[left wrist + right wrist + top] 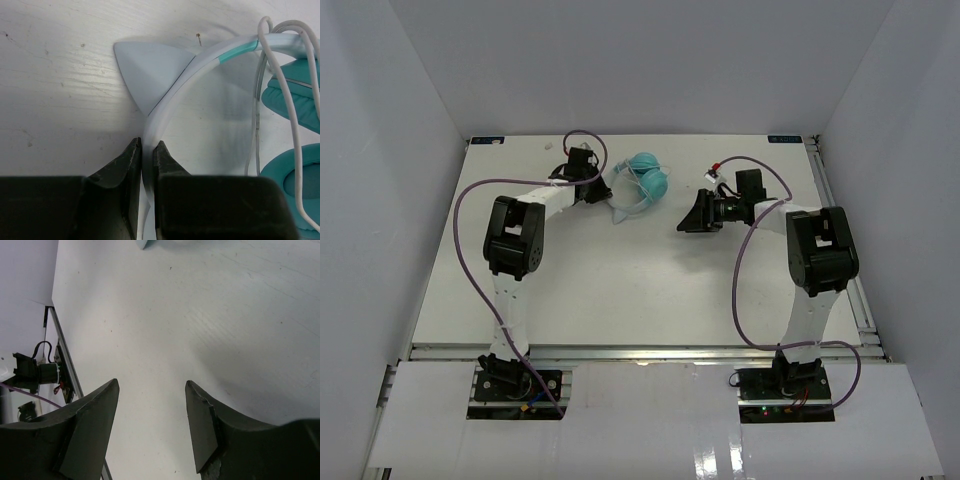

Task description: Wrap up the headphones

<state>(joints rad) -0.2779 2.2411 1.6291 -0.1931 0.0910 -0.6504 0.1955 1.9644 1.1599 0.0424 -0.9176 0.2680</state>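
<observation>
Top external view shows the table (620,290), with the headphones (645,178) lying near the middle of its far edge. The left gripper (146,147) has the white headband (170,107) between its fingers. The right gripper (152,385) is near them, fingers wide apart and empty. I think the left should hold firm while the right picks up the thin cord (295,125) and winds it gently, no tugging.
</observation>
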